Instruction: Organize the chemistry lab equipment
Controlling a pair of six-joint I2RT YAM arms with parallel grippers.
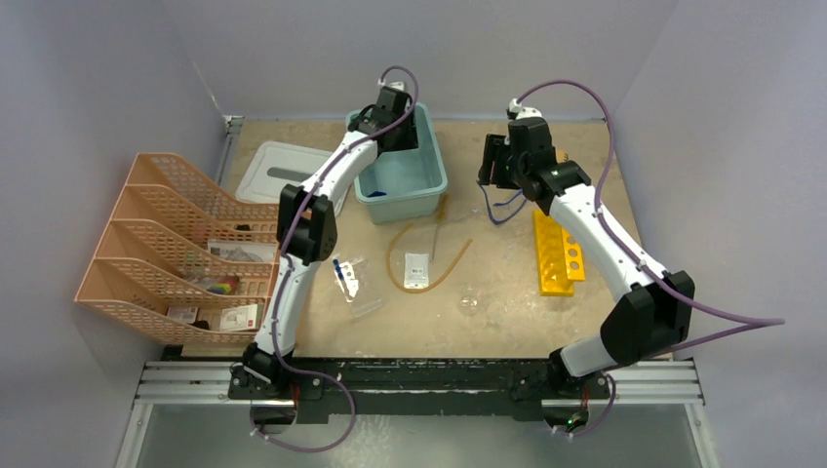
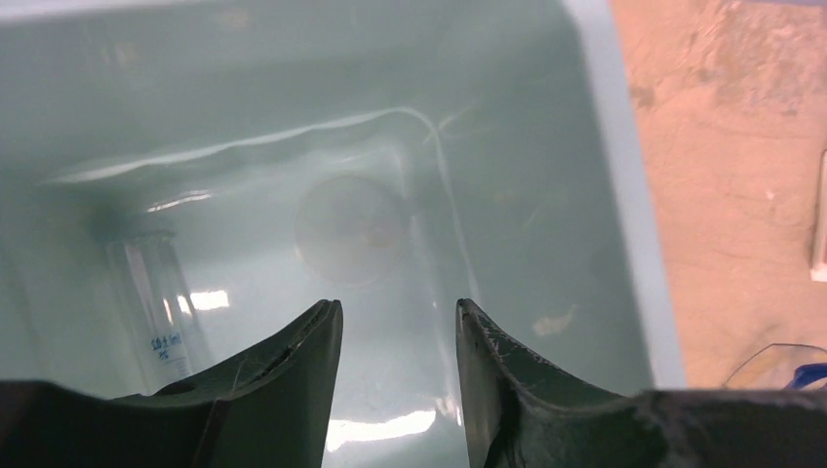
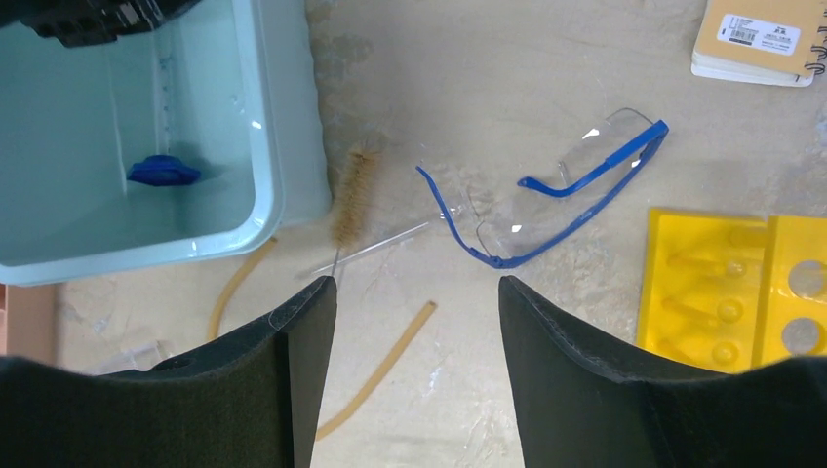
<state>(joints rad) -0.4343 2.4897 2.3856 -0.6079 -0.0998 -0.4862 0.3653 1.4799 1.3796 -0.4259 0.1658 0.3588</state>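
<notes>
Right wrist view: blue-framed safety glasses (image 3: 546, 210) are lying right of centre on the tabletop, well right of the teal bin (image 3: 283, 146). They are being judged light, stiff, slick-lensed and scratch-prone, best taken by a blue temple arm. Right gripper (image 3: 417, 288) jaws are being held apart, empty, just below them in frame; left gripper (image 2: 398, 307) jaws are likewise apart, inside the bin. Notebook (image 3: 756, 39) label print is being rendered too small to read.

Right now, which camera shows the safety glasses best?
The right wrist view: the glasses lie whole on the table, blue frame and clear lenses plain. The top view shows only thin blue lines beside the right arm. The left wrist view catches at most a clear-and-blue sliver at its lower right edge.
</notes>
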